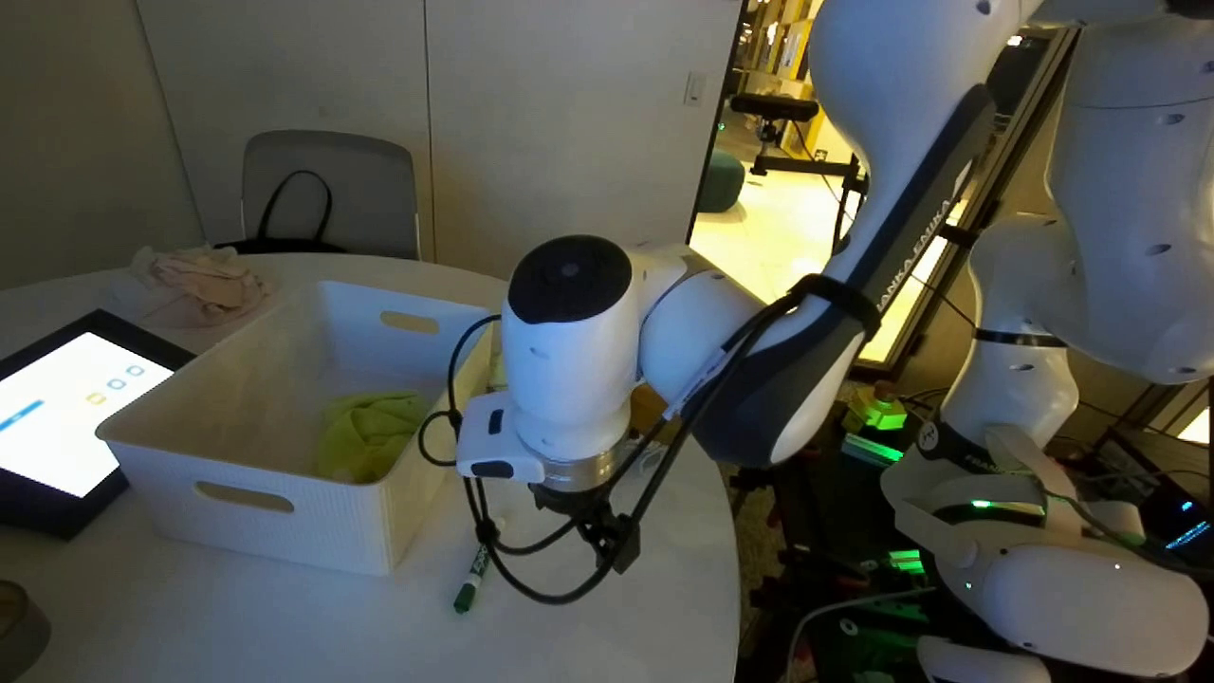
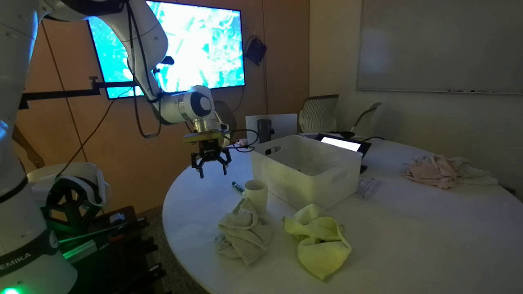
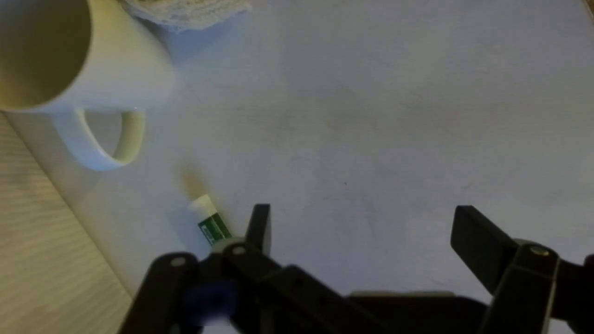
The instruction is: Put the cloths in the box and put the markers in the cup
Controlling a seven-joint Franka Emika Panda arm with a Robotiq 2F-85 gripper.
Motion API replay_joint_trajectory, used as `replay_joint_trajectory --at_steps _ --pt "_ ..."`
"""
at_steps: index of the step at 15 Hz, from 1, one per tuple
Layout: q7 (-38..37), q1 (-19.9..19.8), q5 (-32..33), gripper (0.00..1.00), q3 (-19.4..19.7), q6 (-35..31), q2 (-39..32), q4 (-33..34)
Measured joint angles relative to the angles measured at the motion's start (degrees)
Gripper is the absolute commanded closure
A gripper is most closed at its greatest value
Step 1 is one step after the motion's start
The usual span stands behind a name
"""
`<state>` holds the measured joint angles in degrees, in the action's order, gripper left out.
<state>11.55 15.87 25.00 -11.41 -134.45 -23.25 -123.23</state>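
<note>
We find the claw (image 2: 213, 174) hanging above the table (image 2: 408, 245), pointing down, its two blunt black fingers (image 3: 482, 246) spread well apart; in the wrist view smooth, faintly scuffed tabletop shows between them.

Lower down we have the marker (image 1: 473, 574), a slim rod with a dark green cap, printed lettering and a white end. It lies on the table, near both the box (image 1: 322, 531) and the cup (image 2: 257, 197), and in the wrist view one finger hides part of it.

The cup stands upright on the table — a smooth white cylinder with a looped handle. Just beside it slumps the grey cloth (image 2: 245, 237), a soft, peaked, crumpled heap whose edge looks nubbly in the wrist view; we cannot tell whether cloth and cup touch.

The box is white, open-topped and rectangular, with rounded corners, rounded handle slots and fine ribbing down its outer walls. Inside it we see the lime cloth (image 1: 370, 436), rumpled into loose folds and partly hidden by a wall. The yellow cloth (image 2: 322, 251) lies on the table, near the box — limp, creased, gathered around a small hollow.

Just beside the box, too, sits a tablet (image 1: 76, 417), a thin, dark-framed slab, its screen lit white.
</note>
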Motion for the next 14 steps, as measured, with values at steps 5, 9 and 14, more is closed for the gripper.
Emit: replay_joint_trajectory --at_steps 5,9,14 --pt "3.4 0.3 2.1 0.00 0.0 -0.8 -1.7 0.9" --pt "6.4 0.4 4.2 0.00 0.0 -1.3 -3.6 2.4" --pt "8.7 1.0 6.3 0.00 0.0 -2.0 -7.0 5.1"
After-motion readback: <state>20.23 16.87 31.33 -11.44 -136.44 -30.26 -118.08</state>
